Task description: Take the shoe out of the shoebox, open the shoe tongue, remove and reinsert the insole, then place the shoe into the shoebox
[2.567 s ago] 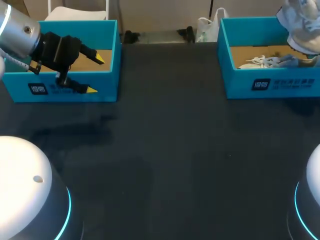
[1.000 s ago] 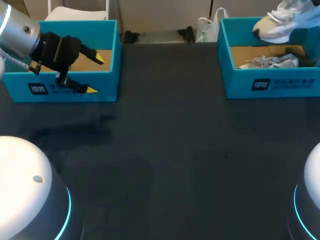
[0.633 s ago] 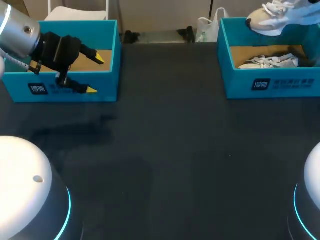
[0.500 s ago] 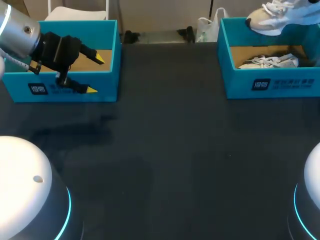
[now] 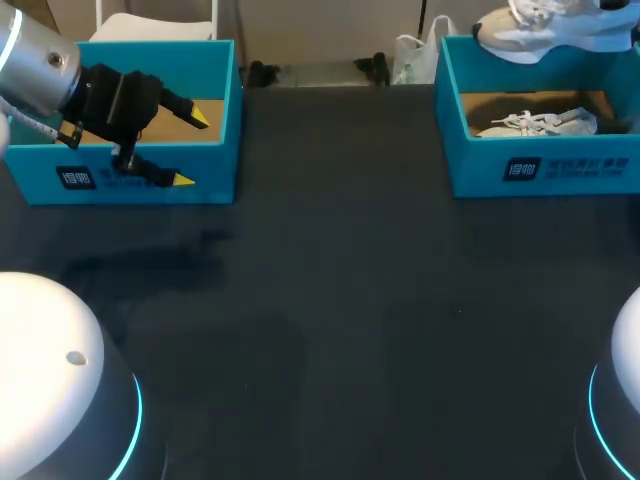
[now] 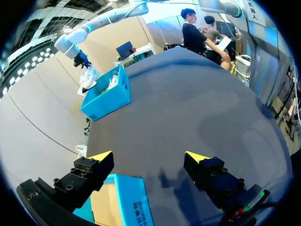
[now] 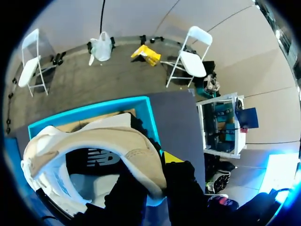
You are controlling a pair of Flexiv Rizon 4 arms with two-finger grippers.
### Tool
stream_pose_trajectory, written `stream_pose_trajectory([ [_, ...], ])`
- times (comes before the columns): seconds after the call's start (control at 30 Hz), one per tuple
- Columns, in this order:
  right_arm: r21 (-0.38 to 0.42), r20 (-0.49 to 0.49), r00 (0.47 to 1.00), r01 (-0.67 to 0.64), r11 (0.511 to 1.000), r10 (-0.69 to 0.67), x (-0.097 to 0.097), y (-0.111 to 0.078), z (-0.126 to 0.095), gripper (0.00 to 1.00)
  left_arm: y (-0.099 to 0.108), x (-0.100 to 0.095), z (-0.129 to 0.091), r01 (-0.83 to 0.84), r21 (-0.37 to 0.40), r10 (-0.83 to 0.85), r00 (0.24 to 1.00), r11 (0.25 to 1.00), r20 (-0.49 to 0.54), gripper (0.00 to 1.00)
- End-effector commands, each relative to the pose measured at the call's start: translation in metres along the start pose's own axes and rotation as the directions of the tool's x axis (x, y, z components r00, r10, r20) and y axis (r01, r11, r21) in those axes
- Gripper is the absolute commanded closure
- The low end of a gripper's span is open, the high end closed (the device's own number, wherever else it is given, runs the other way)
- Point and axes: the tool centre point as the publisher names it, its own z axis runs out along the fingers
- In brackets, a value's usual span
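Observation:
A white and beige shoe (image 5: 545, 28) hangs above the back wall of the right blue shoebox (image 5: 540, 170), toe pointing left. My right gripper (image 7: 153, 176) is shut on its heel collar, and the shoe (image 7: 89, 141) spreads out ahead of the fingers over that shoebox (image 7: 89, 110). A second white shoe (image 5: 535, 123) lies inside on the cardboard floor. My left gripper (image 5: 192, 148) stands open at the front wall of the left blue box (image 5: 215, 160). In the left wrist view the left gripper (image 6: 149, 156) holds nothing, and the lifted shoe (image 6: 88, 77) shows far ahead.
The dark tabletop (image 5: 340, 300) stretches between the two boxes. The left box (image 6: 131, 202) lies just under my left gripper's fingers. My two arm bases fill the near corners of the head view.
My right arm has carried the shoe to the left above the right shoebox, turning it level. The left arm has not moved.

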Motion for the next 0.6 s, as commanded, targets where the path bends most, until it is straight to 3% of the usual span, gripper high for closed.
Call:
stream_pose_trajectory([
  [0.03, 0.009, 0.002, 1.000, -0.007, 1.000, 0.007, 0.004, -0.004, 0.008, 1.00, 0.000, 0.000, 0.000, -0.001, -0.002, 0.001, 1.000, 1.000, -0.002, 0.00],
  [0.6, 0.016, -0.008, 0.999, -0.038, 0.999, 0.038, 0.024, -0.011, 0.054, 1.00, 0.000, 0.000, 0.000, -0.001, -0.002, 0.001, 1.000, 1.000, -0.002, 0.00],
])
